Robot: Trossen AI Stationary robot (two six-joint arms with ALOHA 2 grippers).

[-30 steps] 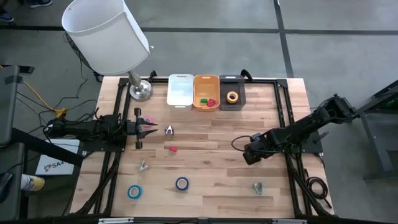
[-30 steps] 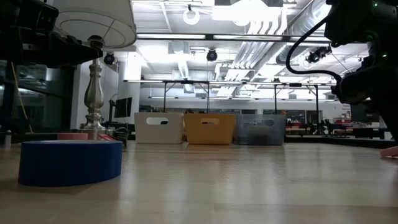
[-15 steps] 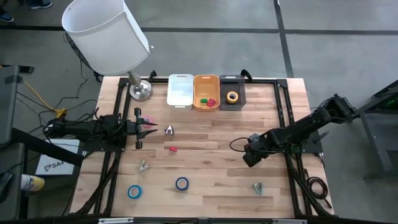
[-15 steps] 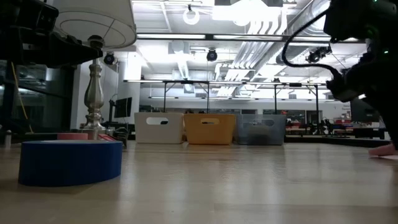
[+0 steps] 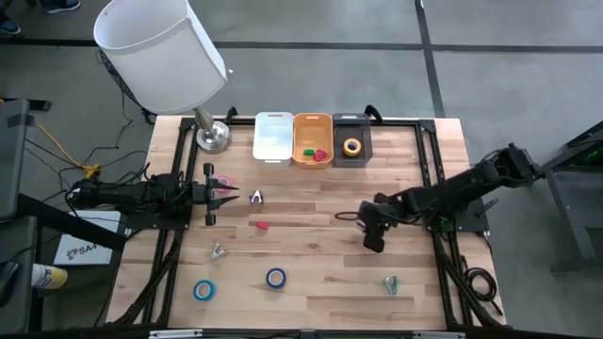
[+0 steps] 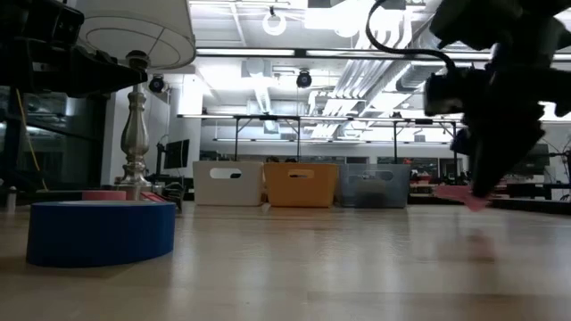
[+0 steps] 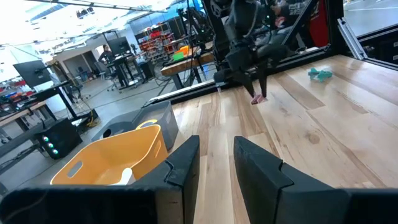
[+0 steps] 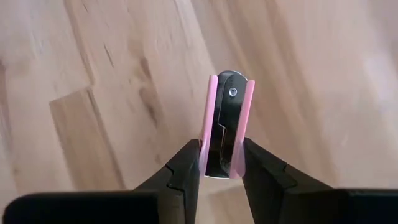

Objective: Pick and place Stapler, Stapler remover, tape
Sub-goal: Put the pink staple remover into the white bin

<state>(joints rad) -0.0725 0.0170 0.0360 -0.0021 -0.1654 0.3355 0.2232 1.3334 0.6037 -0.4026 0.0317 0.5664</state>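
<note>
Right tool point(image 8: 219, 163) clamped on pink stapler remover point(image 8: 225, 121), long axis in line with fingers, lifted off worktop point(image 5: 311, 198); left tool point(image 5: 215, 194) open.

Hidden / cut off
Pink stapler point(image 8: 225, 124) rear hidden btwn right gripper point(image 8: 221, 163) fingers; blurred in low view. Lamp shade point(image 6: 134, 31) cut by top edge.

high: straight down | low: table-level, level | both share bins point(image 5: 313, 139)
</note>
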